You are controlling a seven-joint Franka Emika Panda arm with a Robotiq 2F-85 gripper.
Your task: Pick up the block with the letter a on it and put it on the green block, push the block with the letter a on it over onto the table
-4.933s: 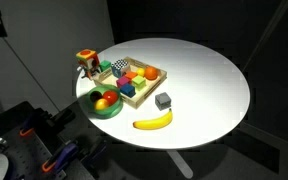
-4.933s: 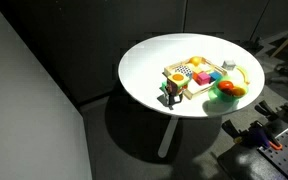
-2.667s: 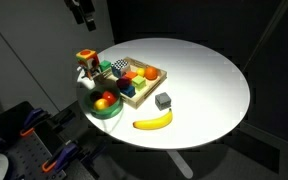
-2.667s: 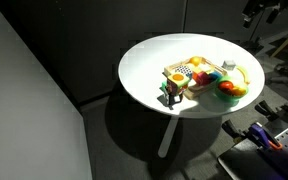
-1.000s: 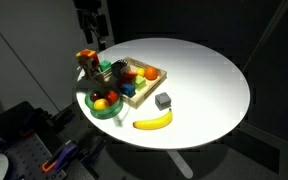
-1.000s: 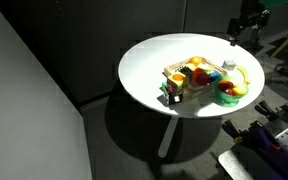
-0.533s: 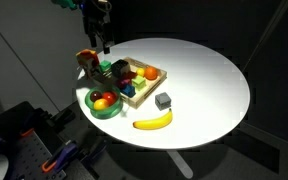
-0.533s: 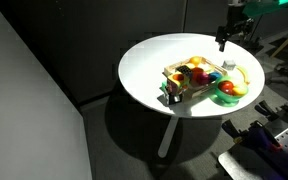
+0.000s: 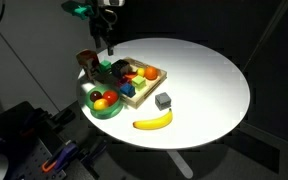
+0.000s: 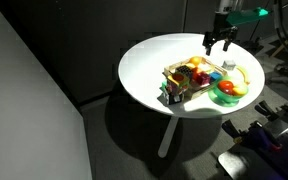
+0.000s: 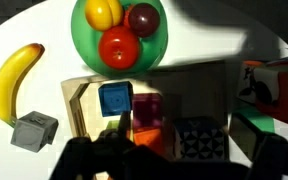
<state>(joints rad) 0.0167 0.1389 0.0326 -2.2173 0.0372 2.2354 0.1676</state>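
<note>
While the tool [image 10: 220, 46] hangs wide, blue block [image 11: 115, 100] below it, in tray [image 11: 76, 102].

a round white worktop [image 9: 204, 80] carries a shallow wooden tray [image 9: 147, 91] packed with small coloured blocks, too small to tell apart. the claw [image 9: 110, 47] hangs above the tray's far side. a green bowl [image 9: 112, 113] of fruit sits just beside the tray. a grey cube [image 9: 163, 100] and a banana [image 9: 152, 121] lie nearer the worktop's edge.
</note>
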